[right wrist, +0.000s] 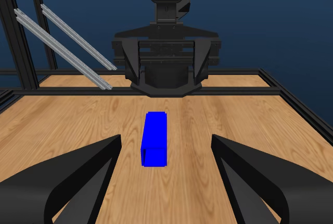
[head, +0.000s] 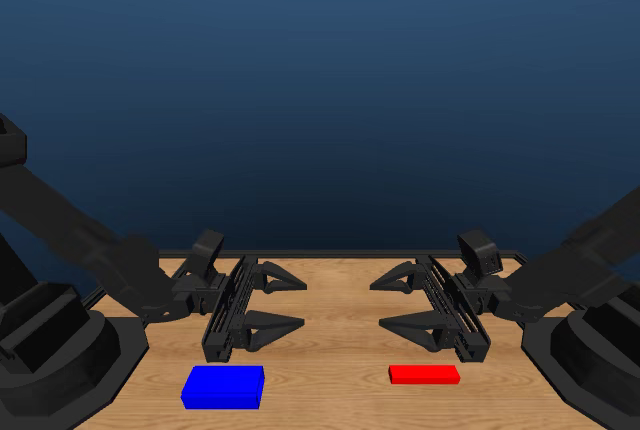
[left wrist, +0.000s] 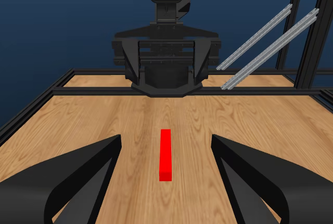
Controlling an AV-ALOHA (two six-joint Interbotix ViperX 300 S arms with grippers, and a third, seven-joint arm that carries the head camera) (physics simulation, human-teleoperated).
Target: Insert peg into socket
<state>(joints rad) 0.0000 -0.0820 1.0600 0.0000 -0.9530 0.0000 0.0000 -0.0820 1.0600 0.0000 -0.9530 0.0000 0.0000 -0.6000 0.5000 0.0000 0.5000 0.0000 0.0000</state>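
Observation:
The blue socket (head: 223,387) lies flat on the wooden table midway between the front and back edges, left of centre. The thin red peg (head: 424,374) lies flat on the right. My left gripper (head: 291,302) hovers above the socket, open, nothing between its jaws. Facing it across a gap, my right gripper (head: 384,305) hovers above the peg, also open and empty. The left wrist view looks across the table at the peg (left wrist: 165,153), lying lengthwise ahead. In the right wrist view the socket (right wrist: 154,139) lies lengthwise, its dark hollow end toward the camera.
A black frame rail (left wrist: 104,90) borders the wooden table (head: 330,390). Silver bars (right wrist: 67,41) slant beside the frame. The arms' bulky bases (head: 50,350) stand at the table's left and right ends. Each wrist view shows the opposite arm (left wrist: 166,62) facing it.

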